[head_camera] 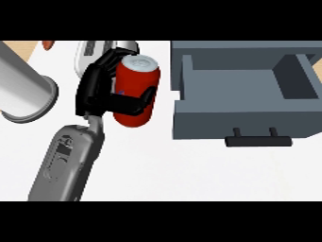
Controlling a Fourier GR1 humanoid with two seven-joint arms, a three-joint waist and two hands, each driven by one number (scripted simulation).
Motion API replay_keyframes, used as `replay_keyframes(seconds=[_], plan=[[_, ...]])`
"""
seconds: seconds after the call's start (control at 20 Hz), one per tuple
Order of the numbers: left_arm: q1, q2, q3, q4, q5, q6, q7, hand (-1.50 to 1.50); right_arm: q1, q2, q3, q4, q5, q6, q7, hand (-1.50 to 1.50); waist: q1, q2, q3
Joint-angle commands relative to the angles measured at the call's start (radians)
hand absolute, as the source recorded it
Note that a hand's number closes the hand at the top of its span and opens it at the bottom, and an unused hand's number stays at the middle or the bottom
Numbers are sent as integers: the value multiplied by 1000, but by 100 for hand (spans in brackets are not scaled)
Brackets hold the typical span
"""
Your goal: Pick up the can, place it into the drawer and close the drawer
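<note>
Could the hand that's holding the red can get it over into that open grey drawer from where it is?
Probably yes. The hand is curled round the red can, just left of the drawer, which stands pulled out and shows nothing inside. Only the drawer's near side wall lies between, so the can would need lifting over it.

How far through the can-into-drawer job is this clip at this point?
Done: the grasp, with one hand curled round the red can; whether it is lifted off the counter is unclear. In hand: carrying it to the grey drawer, which is pulled open with nothing visible inside. Left: placing the can inside and closing the drawer.
</note>
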Motion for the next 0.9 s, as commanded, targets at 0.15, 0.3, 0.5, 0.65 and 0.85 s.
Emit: replay_keyframes(seconds=[0.15, 0.3, 0.5, 0.65, 0.85], plan=[[-222, -1, -120, 29, -13, 146, 139, 150, -39, -22, -39, 69, 2, 13, -32, -150, -4, 1, 0], [-343, -1, -132, 94, -5, 202, 176, 150, -14, 2, -1, 23, 31, 9, -6, -150, -7, 1, 0], [-460, -1, -101, 226, 25, 215, 145, 150, -3, -32, -69, 27, -45, 37, -20, -150, -10, 2, 0], [-545, -1, -176, 366, 104, 296, 83, 150, -68, -41, -50, 101, -5, 26, -26, -150, -20, 6, 0], [-691, -1, -108, 466, 90, 279, 126, 150, -42, -27, -42, -21, -46, 10, 72, -150, -22, 5, 0]])
